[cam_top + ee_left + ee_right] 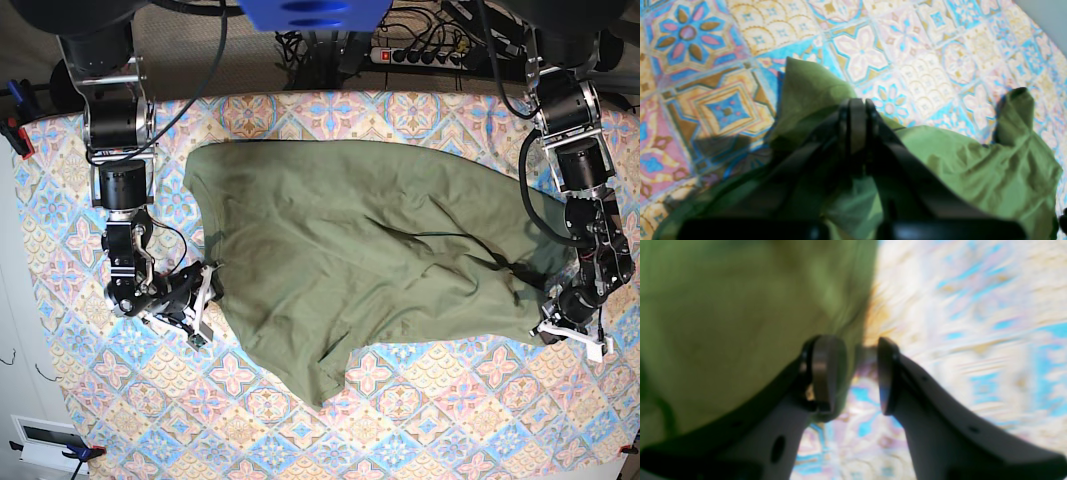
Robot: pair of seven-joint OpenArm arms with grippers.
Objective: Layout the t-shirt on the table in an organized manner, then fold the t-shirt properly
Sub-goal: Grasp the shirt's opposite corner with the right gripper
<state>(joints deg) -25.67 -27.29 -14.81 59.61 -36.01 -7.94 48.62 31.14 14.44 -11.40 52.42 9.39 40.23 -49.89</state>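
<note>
Left gripper (857, 110) is clamped on a fold of the shirt (370, 260) — in its wrist view the pads sit pressed together with green cloth bunched up around and under them. In the base view that arm is at the shirt's right edge, low over the table (450, 420), and creases run from the pinch point back into the body of the garment, so I'd read it as pulling that edge outward to take out slack.

Right gripper (857, 373) is released: clear gap between the pads, patterned cloth visible through it, nothing held. It sits just beside the shirt's left edge; the wrist view is motion-blurred, with green fabric behind the left pad. Whether that pad touches the cloth, can't tell.

Shirt lies roughly mid-table, mostly spread but not squared — lower part narrows to a skewed point toward the front, wrinkles across the middle and right. Still layout stage by my judgement; folding not begun.

Likely reason for the split: one side anchored and tensioned, the other free to re-grab the opposite edge and stretch the shirt flat. Risk is the thin fold slipping out of the left pinch under tension
</note>
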